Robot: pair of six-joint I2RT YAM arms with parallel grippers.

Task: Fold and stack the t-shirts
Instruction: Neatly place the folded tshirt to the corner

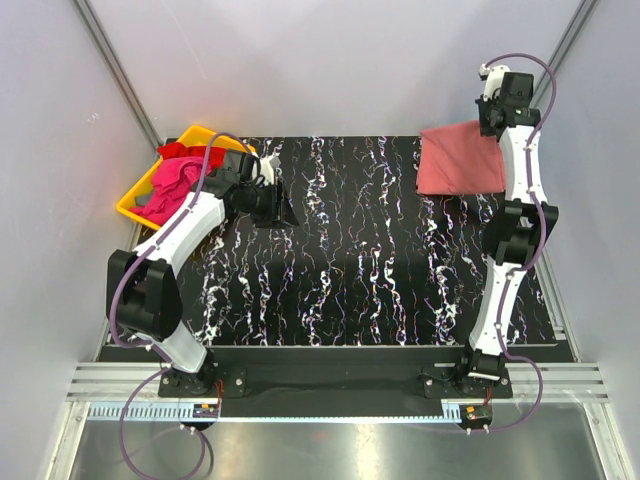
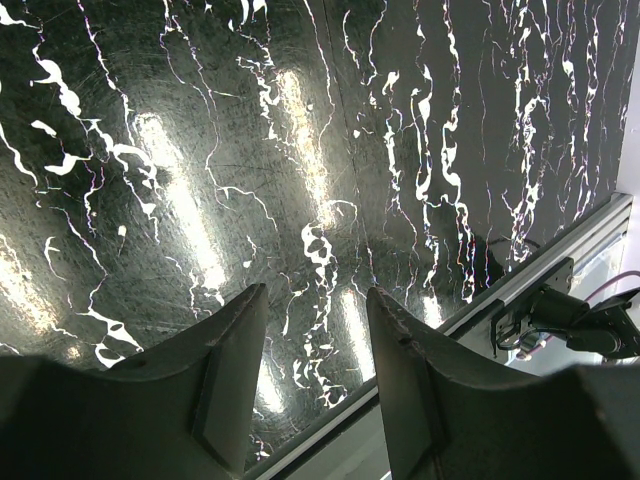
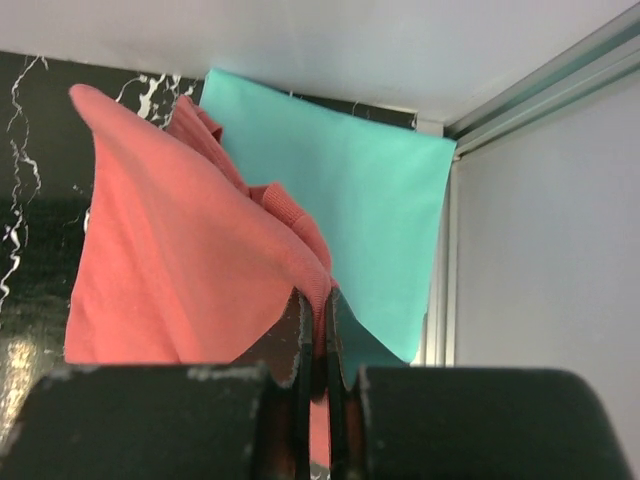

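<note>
White arm links (image 1: 185, 235), black joints (image 1: 515, 232), purple cables (image 1: 549, 88)

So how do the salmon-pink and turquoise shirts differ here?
The salmon-pink shirt is pinched in the shut jaws of the right gripper and hangs rumpled; the turquoise shirt lies flat and smooth. The pink one is on top, covering part of the turquoise one. Both sit at the far right corner of the table.

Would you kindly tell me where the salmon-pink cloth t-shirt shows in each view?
Top external: the salmon-pink cloth t-shirt, far right corner.
Left wrist: not in it.
Right wrist: left of centre, pinched in the right tool.
Shared landmark: the black white-veined tabletop.
</note>
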